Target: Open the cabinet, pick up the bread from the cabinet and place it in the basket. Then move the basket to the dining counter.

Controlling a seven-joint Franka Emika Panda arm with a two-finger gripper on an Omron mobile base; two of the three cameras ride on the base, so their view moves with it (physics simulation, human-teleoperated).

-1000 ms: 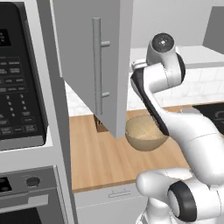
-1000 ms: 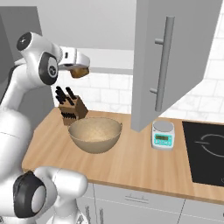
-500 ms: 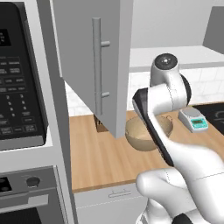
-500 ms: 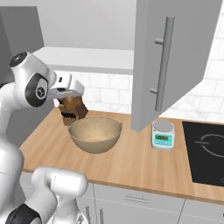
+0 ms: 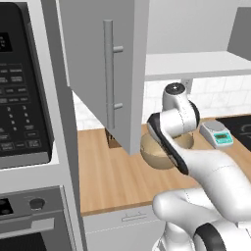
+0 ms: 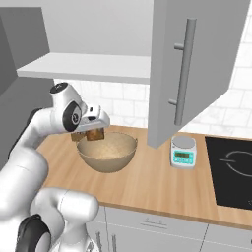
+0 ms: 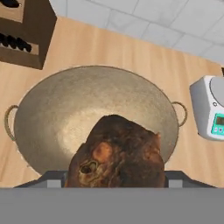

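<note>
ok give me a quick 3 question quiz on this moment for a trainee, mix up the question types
1. True or false: the bread already lies on the floor of the basket.
2. Multiple choice: on the worktop in the right base view, what stands between the basket and the hob? A) a kettle B) the kitchen scale C) a toaster
3. Short answer: in the hand view, what dark wooden thing stands beyond the basket rim at the upper left?

Key
1. False. The gripper holds the bread above the basket's inside.
2. B
3. The knife block.
</note>
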